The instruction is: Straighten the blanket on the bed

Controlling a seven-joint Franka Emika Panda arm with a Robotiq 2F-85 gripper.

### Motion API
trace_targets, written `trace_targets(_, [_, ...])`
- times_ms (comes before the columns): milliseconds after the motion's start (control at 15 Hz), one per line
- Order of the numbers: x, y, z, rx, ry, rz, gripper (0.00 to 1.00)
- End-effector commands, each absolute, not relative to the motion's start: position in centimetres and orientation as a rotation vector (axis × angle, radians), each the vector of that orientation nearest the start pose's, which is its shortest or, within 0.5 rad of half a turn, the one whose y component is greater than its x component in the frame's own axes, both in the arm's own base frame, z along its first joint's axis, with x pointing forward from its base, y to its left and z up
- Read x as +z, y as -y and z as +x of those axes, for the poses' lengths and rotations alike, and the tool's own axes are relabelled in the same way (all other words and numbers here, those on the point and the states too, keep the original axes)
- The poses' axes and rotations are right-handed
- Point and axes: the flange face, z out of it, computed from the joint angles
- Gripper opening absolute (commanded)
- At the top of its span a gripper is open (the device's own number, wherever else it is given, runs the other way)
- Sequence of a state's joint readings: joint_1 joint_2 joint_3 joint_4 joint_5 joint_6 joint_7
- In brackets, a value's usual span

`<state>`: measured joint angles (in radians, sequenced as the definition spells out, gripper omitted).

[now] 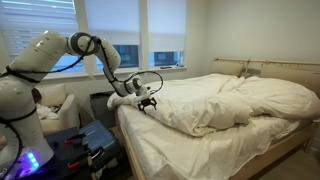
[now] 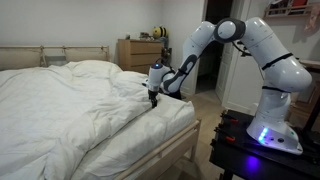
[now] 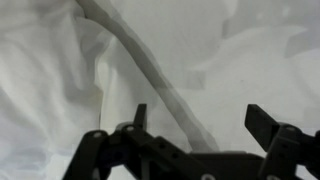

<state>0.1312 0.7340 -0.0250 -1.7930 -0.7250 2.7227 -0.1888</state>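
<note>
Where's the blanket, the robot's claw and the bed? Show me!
the blanket (image 1: 235, 100), in an exterior view, on its puffy middle.
the claw (image 2: 153, 98), in an exterior view, between its fingertips.
the bed (image 1: 290, 66), in an exterior view, on its wooden headboard.

No legible text, label, brand or number in any view, possibly because of blur.

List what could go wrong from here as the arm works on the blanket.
1. The gripper is open over a thin fold of the blanket. Closing slightly off could miss it, or pinch only a sliver that slips.
2. The blanket is heaped toward the headboard, so pulling from this one edge may drag it askew.
3. Bare sheet on the bed lies beside the gripper and might get grabbed too.
</note>
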Motion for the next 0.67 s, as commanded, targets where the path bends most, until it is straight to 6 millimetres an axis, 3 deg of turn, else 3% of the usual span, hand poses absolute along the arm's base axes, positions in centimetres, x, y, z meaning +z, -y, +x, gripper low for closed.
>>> trace_targets(0, [14.4,-8.8,67.0,-0.506,1.82,-3.031,1.0])
trace_targets(267, [13.0,-7.1,67.3,-0.699,2.038,-2.861,1.0])
trace_targets(600, [9.7,-6.5,67.2,-0.803,2.141,-2.711,1.0])
